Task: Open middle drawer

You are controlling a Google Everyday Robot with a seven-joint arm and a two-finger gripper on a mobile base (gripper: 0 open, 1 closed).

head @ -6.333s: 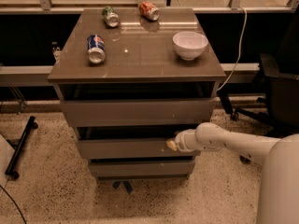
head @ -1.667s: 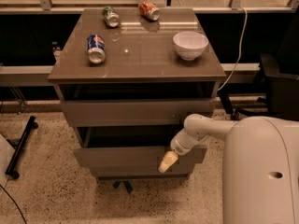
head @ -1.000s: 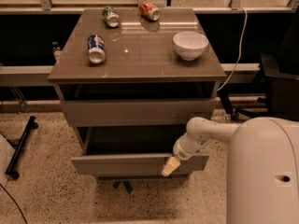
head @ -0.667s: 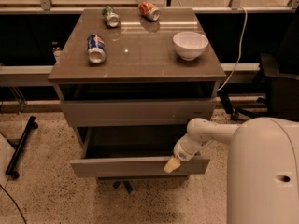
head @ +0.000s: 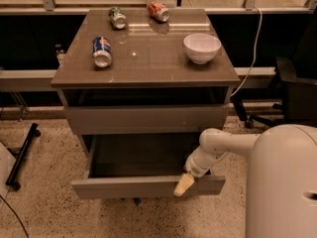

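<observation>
The middle drawer [head: 129,186] of the grey-brown cabinet [head: 148,63] stands pulled far out towards me, and its dark inside [head: 143,157] looks empty. Its flat front panel is low in the camera view. My gripper [head: 185,180] is at the top edge of that front panel, right of centre, with a cream tip hanging over the panel's face. My white arm [head: 223,145] reaches to it from the right. The top drawer [head: 143,119] above is shut. The lowest drawer is hidden under the open one.
On the cabinet top lie a blue can [head: 102,51], a green can [head: 117,17] and a red can [head: 158,11], and a white bowl [head: 201,47] stands there. A black office chair [head: 292,93] is at the right, a black stand foot [head: 22,155] at the left.
The middle drawer has slid out from nearly shut to wide open. My gripper has moved down and towards me with the drawer's front.
</observation>
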